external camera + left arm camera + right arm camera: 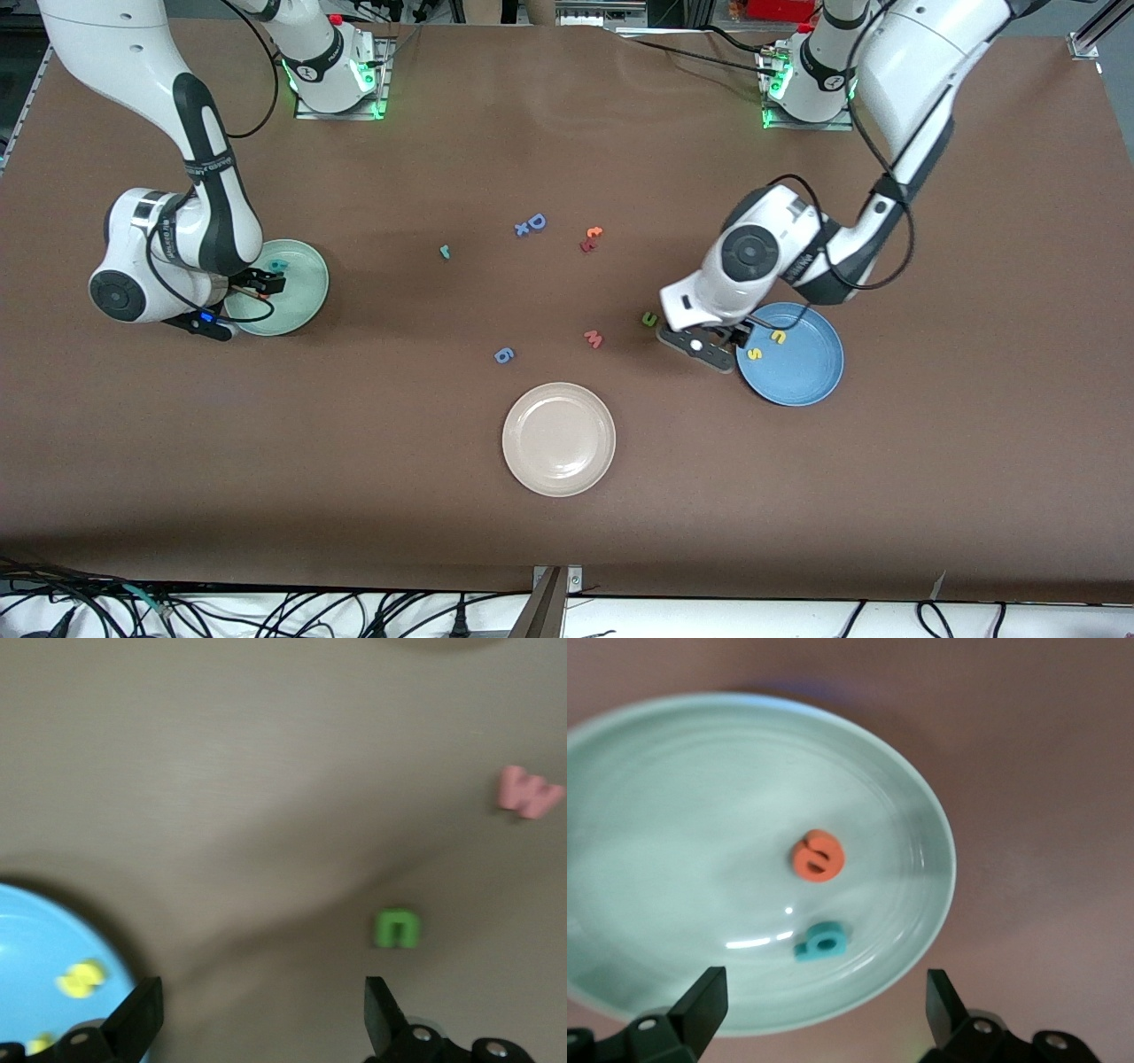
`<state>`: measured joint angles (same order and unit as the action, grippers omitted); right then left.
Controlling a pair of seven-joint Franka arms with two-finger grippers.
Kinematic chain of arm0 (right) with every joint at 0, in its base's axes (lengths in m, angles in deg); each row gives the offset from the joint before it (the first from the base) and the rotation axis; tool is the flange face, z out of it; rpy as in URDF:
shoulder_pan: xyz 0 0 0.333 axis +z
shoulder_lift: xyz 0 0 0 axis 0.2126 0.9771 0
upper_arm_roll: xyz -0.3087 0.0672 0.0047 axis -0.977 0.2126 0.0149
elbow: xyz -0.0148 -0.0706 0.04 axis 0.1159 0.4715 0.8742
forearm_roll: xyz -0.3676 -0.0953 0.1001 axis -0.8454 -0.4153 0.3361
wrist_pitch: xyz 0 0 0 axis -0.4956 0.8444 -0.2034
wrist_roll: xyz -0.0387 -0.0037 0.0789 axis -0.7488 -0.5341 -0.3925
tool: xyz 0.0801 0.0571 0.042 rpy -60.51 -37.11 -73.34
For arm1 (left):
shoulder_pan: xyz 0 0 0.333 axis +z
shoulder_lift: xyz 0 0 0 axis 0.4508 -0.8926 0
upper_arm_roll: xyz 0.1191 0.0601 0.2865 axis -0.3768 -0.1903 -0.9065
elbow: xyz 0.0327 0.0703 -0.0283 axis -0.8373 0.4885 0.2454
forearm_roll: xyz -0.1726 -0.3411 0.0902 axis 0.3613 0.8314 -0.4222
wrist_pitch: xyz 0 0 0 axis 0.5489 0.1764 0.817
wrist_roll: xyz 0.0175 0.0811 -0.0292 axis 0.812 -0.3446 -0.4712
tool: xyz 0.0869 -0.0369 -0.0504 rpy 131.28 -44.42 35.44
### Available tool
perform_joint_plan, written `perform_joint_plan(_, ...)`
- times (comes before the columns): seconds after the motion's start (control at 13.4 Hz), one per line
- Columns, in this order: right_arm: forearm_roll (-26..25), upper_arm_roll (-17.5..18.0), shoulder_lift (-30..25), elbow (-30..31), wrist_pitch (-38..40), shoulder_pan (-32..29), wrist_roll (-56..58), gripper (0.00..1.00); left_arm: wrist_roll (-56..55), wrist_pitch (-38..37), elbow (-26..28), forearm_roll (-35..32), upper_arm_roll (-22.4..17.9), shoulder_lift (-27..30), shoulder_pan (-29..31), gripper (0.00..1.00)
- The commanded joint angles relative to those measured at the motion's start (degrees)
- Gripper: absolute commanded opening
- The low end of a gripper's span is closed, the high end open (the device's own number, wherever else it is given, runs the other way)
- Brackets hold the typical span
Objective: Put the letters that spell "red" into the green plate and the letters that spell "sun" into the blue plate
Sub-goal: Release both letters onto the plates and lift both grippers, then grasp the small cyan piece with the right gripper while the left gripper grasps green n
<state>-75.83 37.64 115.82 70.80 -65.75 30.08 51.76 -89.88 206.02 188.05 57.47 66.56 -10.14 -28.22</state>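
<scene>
Hovering with both hands spread and empty, left hand (257,1019) facing the green "u" (396,928), probably light, stiff foam, best pinched across its flat sides.

- From high up, facing the robots, we see the whole desk (567,532).
- Our left wrist view looks closely down on the blue plate (35,939), shared with the front view.
- Our right wrist view looks closely down on the green plate (673,771), also shared.

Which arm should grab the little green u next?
The left arm, probably. Its tool hangs open at the edge of the blue plate, and the green u lies right beside it. The right tool is over the green plate.
</scene>
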Motion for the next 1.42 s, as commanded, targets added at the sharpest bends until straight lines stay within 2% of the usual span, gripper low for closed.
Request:
perform_joint_plan(0.0, -0.1, 1.3, -1.5, -8.7, 10.7, 1.0, -0.7, 0.99, -4.0, -0.5, -0.3, -2.0, -0.3, -1.5, -3.0, 1.0)
perform_joint_plan(0.15, 0.9, 4.0, -1.9, -11.5, 14.3, 2.1, -0.8, 0.99, -4.8, 0.5, -0.5, -2.0, -0.3, -3.2, -3.7, 1.0)
perform_joint_plan(0.37, 6.6, 9.4, -2.6, -11.4, 14.3, 2.2, -2.5, 0.98, -4.8, 5.2, -0.6, -2.1, -0.6, -4.5, -5.0, 1.0)
perform_joint_plan(0.52, 7.9, 14.6, -2.9, -11.1, 13.7, 2.2, -7.2, 0.95, -4.8, 6.6, -0.5, -2.6, -0.7, -5.4, -5.3, 0.99)
perform_joint_plan(0.67, 7.9, 19.5, -3.3, -10.1, 11.8, 2.2, -10.1, 0.95, -6.1, 7.3, -0.4, -6.2, -0.8, -6.6, -5.4, 0.98)
perform_joint_plan(0.82, 7.9, 23.4, -4.5, -6.4, 7.4, 2.3, -11.9, 0.95, -10.3, 7.3, -0.5, -8.8, -0.8, -7.8, -6.3, 0.95)
perform_joint_plan(0.97, 7.9, 26.9, -7.8, 2.5, -3.9, 2.3, -12.7, 0.96, -11.0, 7.3, -0.5, -9.6, -0.8, -7.9, -6.4, 0.92)
perform_joint_plan(1.05, 7.9, 28.5, -7.9, 5.6, -8.5, 2.3, -13.0, 0.96, -11.0, 7.3, -0.5, -9.6, -0.8, -8.0, -6.3, 0.85)
perform_joint_plan(1.12, 7.9, 30.0, -7.9, 7.9, -12.1, 2.3, -13.2, 0.96, -11.0, 7.3, -0.5, -9.6, -0.8, -8.0, -6.1, 0.7)
perform_joint_plan(1.2, 7.9, 31.0, -7.3, 9.0, -15.1, 2.3, -14.0, 0.96, -11.1, 7.3, -0.5, -9.6, -0.8, -7.8, -5.8, 0.34)
perform_joint_plan(1.27, 7.7, 31.7, -6.6, 9.6, -16.6, 2.4, -14.4, 0.96, -11.1, 7.3, -0.5, -9.6, -0.8, -7.7, -5.7, 0.16)
perform_joint_plan(1.34, 7.4, 31.8, -6.0, 10.6, -18.2, 2.4, -14.3, 0.96, -11.1, 7.2, -0.5, -9.5, -0.8, -7.5, -5.6, 0.11)
